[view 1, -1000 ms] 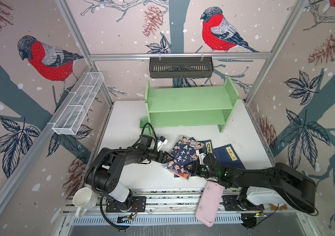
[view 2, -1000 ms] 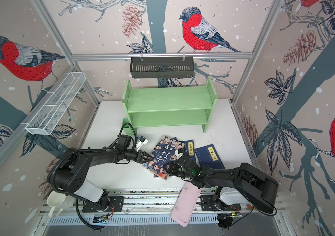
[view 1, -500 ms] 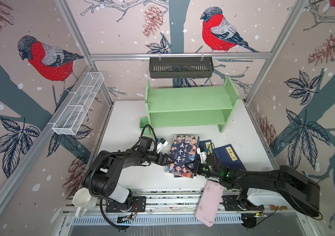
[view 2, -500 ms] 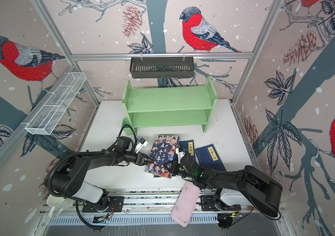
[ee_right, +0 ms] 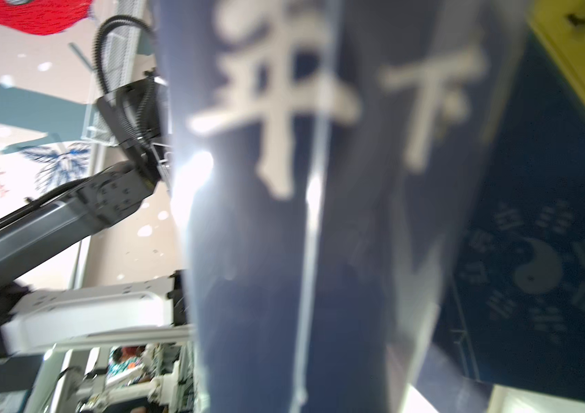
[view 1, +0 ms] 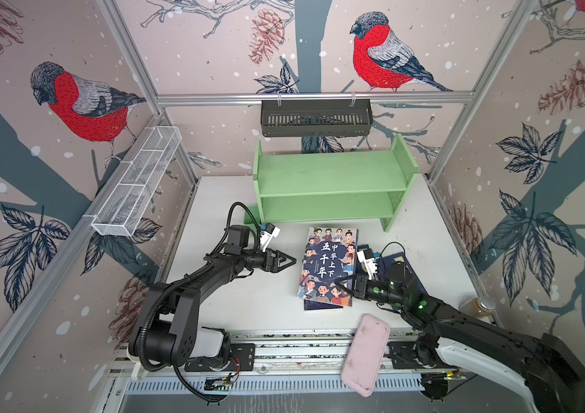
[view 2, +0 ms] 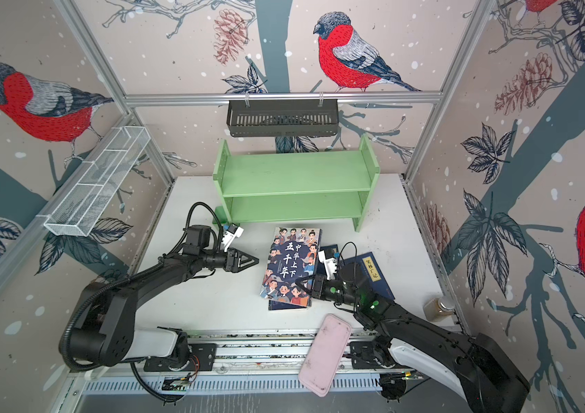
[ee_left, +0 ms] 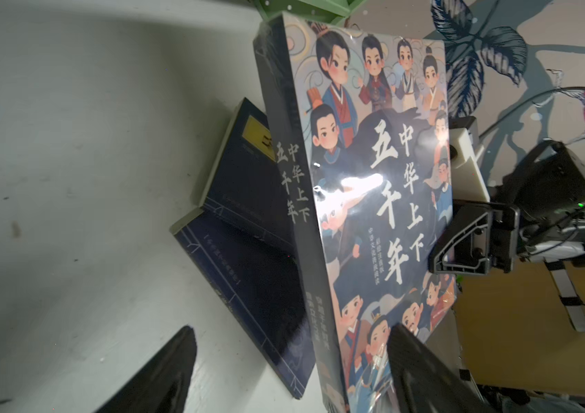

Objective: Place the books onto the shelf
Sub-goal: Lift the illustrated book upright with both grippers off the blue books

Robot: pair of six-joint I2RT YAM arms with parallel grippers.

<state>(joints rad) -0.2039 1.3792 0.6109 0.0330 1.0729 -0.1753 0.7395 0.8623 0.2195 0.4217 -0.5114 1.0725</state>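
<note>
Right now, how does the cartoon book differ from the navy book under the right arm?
The cartoon book shows many figures; the navy book is plain with a yellow label. The right gripper holds the cartoon book tilted; the navy book lies flat. Neither is on the shelf.

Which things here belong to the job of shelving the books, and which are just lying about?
Belong to the job: cartoon-cover book, navy books, green shelf.
Just lying about: pink case, black basket, white wire basket, jar.
</note>
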